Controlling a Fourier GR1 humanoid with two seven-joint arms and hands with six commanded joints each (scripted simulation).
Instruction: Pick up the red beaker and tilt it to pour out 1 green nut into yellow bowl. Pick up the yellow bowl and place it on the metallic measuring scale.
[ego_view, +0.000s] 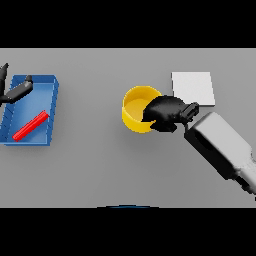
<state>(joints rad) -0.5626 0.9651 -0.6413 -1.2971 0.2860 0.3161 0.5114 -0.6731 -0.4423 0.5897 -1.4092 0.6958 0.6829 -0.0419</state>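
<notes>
Your yellow bowl (136, 111) sits upright on the grey counter (100, 165), a little right of the middle of the head view, and its inside looks plain yellow; you cannot tell from here whether a nut lies in it. The right hand (167, 112) is on the bowl's right side, its dark fingers (150, 116) curled over the rim and down the wall so that they clamp the bowl, with the white and grey forearm (220, 145) running off toward the lower right. Just beyond that hand, up and to the right, lies the pale square plate of the measuring scale (195, 86), flat on the counter; the bowl is near it but apart from it, not on it. Well away at the left edge you have a blue tray (50, 95), and inside it a slim red object (31, 126) lies slantwise on the tray's floor. The left hand (15, 92) hangs over the tray's upper left corner, its fingers straight and spread, closed on nothing and apart from the red object.
</notes>
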